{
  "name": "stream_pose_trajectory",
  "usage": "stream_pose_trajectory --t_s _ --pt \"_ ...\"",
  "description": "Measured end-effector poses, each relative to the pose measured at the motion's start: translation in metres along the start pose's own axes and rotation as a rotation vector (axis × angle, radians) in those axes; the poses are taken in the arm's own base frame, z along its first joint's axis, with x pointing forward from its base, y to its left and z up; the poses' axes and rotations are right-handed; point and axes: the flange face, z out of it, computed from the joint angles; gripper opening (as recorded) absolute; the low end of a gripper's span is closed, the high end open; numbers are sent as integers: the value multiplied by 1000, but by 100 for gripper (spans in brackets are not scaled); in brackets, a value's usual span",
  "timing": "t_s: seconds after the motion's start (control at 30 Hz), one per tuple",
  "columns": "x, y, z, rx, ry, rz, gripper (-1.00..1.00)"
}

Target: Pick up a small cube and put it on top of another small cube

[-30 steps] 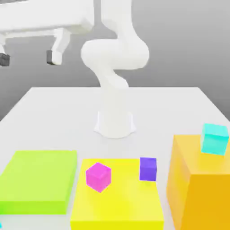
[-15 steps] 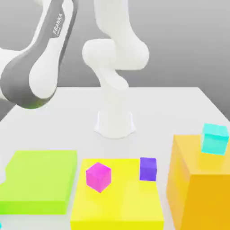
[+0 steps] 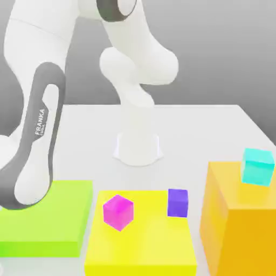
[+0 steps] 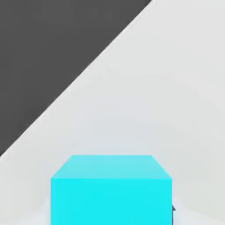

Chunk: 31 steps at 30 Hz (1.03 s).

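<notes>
Arm (image 3: 38,135): white shell, dark grey joint bands, small dark lettering along one grey band.
Table (image 3: 205,129): plain pale grey-white, no pattern.
Backdrop (image 3: 226,48): grey, graded darker toward the bottom.
Low block at the exterior view's left (image 3: 59,221): lime green, plain.
Middle low block (image 3: 145,242): bright yellow, plain.
Tall block at the exterior view's right (image 3: 237,226): orange-yellow, side faces darker.
Magenta cube (image 3: 118,212): pink-magenta, uniform.
Purple cube (image 3: 177,202): violet-blue, uniform.
Cyan cube on the tall block (image 3: 257,166): turquoise, lighter on top.
Cube in the hand view (image 4: 110,190): cyan, top face paler than the front.
Floor in the hand view (image 4: 52,48): dark grey.
</notes>
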Motion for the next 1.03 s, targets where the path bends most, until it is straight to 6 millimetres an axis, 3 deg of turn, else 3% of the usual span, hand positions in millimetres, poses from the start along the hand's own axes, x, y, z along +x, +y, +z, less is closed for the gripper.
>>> stream_pose_trajectory --t_s 0.1,0.13,0.37,0.6,0.77,0.9,0.93,1.03 --pt "-3 0 -42 1 -2 -5 -100" --pt "-15 -1 -53 3 -6 -26 -100" --pt "-119 6 -112 17 -30 -225 -100" --pt "-227 40 -155 18 -26 -463 -100" --pt "-276 79 -169 14 -5 -593 -100" --pt "-283 84 -125 12 1 -613 -100" --pt "-283 84 -115 12 2 -614 100" --pt "-283 84 -115 12 2 -614 100"
